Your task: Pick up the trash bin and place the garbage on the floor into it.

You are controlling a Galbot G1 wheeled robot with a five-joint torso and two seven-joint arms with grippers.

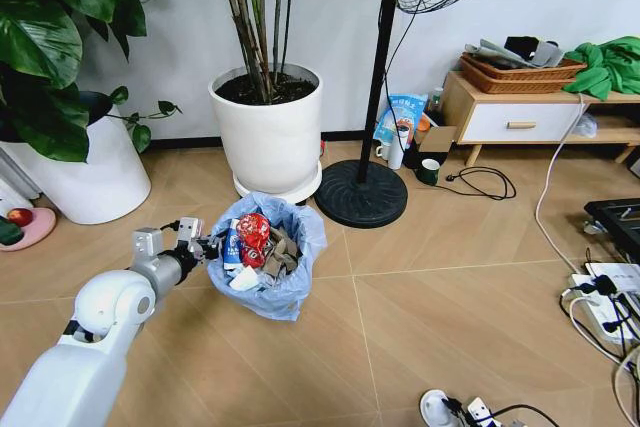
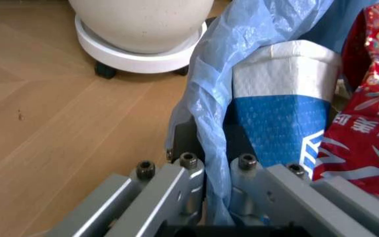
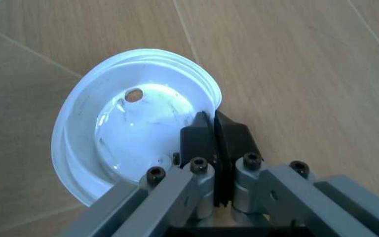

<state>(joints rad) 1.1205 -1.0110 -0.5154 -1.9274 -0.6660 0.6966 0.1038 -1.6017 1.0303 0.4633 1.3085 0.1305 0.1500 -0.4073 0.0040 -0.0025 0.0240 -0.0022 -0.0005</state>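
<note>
Left end effector point(image 1: 207, 244) clamps trash bin point(image 1: 285, 287) rim; right end effector point(image 3: 214, 129) pinches white disc point(image 3: 127, 128) edge.

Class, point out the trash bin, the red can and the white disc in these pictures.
trash bin point(image 1: 290, 292): head view, blue bag on its front wall.
red can point(image 1: 254, 230): head view, its top end.
white disc point(image 3: 133, 133): right wrist view, its inner face.

blue-lined trash bin point(image 1: 268, 257) full; white disc point(image 3: 133, 133) pinched
</note>
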